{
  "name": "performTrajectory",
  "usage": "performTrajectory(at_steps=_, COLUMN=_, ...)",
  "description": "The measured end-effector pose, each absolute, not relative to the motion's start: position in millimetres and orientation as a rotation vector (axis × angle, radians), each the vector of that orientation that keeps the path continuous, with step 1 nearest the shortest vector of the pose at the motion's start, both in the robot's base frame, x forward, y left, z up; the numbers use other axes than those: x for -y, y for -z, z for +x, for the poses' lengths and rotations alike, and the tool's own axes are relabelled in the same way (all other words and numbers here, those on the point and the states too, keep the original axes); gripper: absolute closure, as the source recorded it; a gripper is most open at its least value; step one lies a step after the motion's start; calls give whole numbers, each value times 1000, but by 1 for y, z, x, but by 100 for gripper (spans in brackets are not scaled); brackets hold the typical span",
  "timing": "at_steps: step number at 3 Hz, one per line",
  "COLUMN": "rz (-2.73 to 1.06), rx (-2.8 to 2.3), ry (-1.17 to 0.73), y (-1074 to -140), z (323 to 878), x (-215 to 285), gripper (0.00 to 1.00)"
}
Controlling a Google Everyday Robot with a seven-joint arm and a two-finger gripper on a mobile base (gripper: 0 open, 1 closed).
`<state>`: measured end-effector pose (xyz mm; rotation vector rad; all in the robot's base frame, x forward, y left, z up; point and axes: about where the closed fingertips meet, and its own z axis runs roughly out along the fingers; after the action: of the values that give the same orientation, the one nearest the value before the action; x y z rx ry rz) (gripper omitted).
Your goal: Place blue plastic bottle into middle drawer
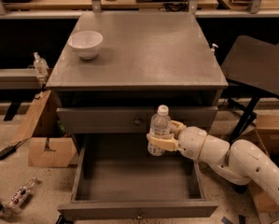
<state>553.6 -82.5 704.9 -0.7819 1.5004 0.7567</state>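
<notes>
Bowl (86, 43) sits well up and left of my gripper (161, 140), out of play. The drawer (138, 209) lies open just below the gripper. Fingers are clamped round the bottle (160, 124), upright, above the drawer's rear. I judge this the carry-in step: next, lower it inside, then release gently so it doesn't topple.
</notes>
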Motion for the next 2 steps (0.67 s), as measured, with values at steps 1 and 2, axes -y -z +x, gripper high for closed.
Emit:
performTrajectory(at_steps=1, rz=-824, rx=-1473, ry=-875, y=-643, z=557, x=32, gripper=100)
performTrajectory(at_steps=2, rz=-897, rx=-1430, ry=-958, y=-575, z=557, x=-15, gripper=100)
